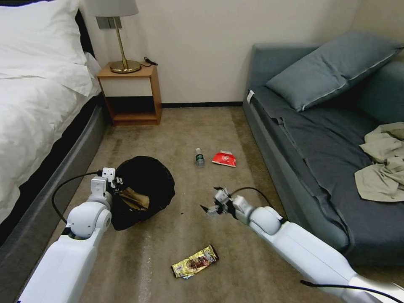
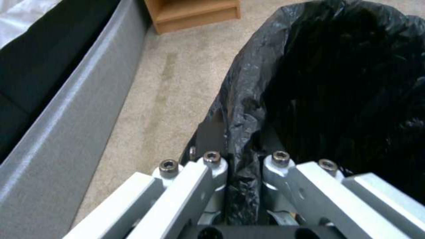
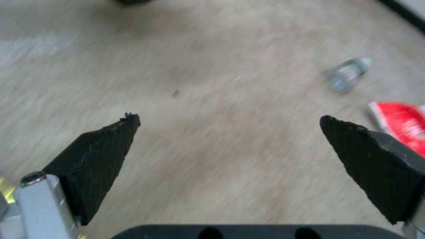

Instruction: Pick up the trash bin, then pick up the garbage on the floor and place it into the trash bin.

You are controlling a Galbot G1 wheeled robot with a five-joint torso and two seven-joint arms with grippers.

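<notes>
Low in the frame we are seeing a snack wrapper [image 1: 195,261] lying on the beige carpet [image 1: 176,126]. Our left gripper [image 1: 114,182], jaws clamping its bag-lined rim, is holding the trash bin [image 1: 145,189] at centre left. Our right gripper [image 1: 213,205] is hanging spread wide at centre. Beyond are lying a bottle [image 1: 199,157] and a red packet [image 1: 224,158], between bed [image 1: 38,113] and sofa [image 1: 320,139].

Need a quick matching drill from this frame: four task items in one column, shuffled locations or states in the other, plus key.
Items
1. tan paper bag
2. snack wrapper
3. red packet
4. trash bin

Places or states
A. on the carpet beside the small bottle
B. rim pinched by the left gripper
C. inside the black liner
D. on the carpet nearest the robot, short of the open right gripper

Pairs: 1-C, 2-D, 3-A, 4-B
</notes>
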